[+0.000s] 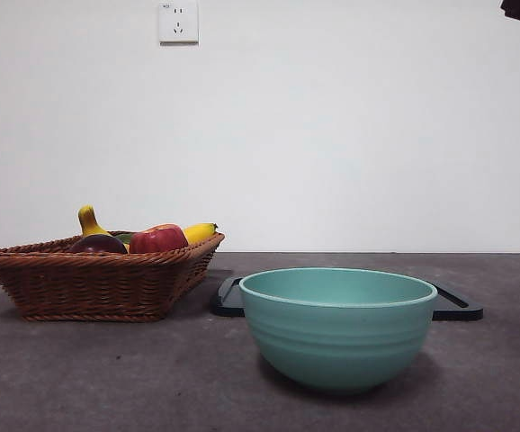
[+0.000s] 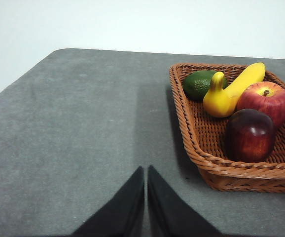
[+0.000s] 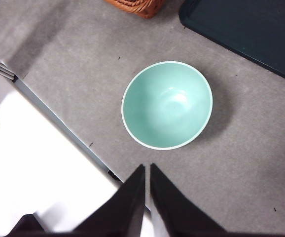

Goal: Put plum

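Both grippers were closed and empty. Front view: one wicker basket [image 1: 89, 279], one teal bowl [image 1: 337, 326]. Left wrist view: left gripper [image 2: 146, 177]; one plum [image 2: 249, 135] in the basket, beside one apple [image 2: 264, 100], one avocado [image 2: 199, 84]. Right wrist view: right gripper [image 3: 147, 175] near the bowl.

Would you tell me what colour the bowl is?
The bowl is plain pale mint green, best seen in the right wrist view.
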You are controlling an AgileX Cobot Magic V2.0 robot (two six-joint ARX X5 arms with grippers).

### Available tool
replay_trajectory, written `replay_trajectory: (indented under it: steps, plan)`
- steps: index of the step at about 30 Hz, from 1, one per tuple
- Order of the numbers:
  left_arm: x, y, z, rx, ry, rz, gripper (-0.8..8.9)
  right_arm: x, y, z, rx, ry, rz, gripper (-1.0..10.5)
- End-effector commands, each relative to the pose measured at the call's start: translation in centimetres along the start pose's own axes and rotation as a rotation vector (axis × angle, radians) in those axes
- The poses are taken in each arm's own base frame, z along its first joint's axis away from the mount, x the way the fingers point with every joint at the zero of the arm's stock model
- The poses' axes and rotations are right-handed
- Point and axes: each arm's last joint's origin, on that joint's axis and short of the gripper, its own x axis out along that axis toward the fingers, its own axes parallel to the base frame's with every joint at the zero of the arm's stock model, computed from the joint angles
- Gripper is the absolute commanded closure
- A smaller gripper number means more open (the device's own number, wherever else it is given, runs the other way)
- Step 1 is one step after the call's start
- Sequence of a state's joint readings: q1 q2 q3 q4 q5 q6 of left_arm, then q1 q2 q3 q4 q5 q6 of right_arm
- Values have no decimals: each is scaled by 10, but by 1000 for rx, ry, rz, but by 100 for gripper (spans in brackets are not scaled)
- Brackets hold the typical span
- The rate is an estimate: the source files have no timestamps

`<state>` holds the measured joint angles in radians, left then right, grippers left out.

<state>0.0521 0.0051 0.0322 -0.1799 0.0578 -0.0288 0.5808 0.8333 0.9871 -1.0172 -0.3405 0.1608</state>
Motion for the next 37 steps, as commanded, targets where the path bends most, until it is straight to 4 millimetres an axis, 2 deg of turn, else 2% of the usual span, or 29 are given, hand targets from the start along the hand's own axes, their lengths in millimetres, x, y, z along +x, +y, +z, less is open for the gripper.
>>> replay_trajectory:
  steps: [1,17,22,25,31,37]
  plan:
    - [2,1,-7,-11,25,2,805,-2,2,4,-22,-12,6,942]
    - [2,1,-7,-11,25,2,805,-2,2,4,-22,-12,7,942]
    - [2,1,-7,-11,25,2,805,-12,-1,1,-61,-71,-16,942]
    - [2,1,-7,-11,25,2,805,-25,-6,1,-69,-180,-63,942]
    - [2,1,-7,-11,25,2,805,-49,-20,-11,-109,-530,-223,942]
    - [2,1,-7,-11,25,2,805,-40,-41,-44,-136,-771,-414,942]
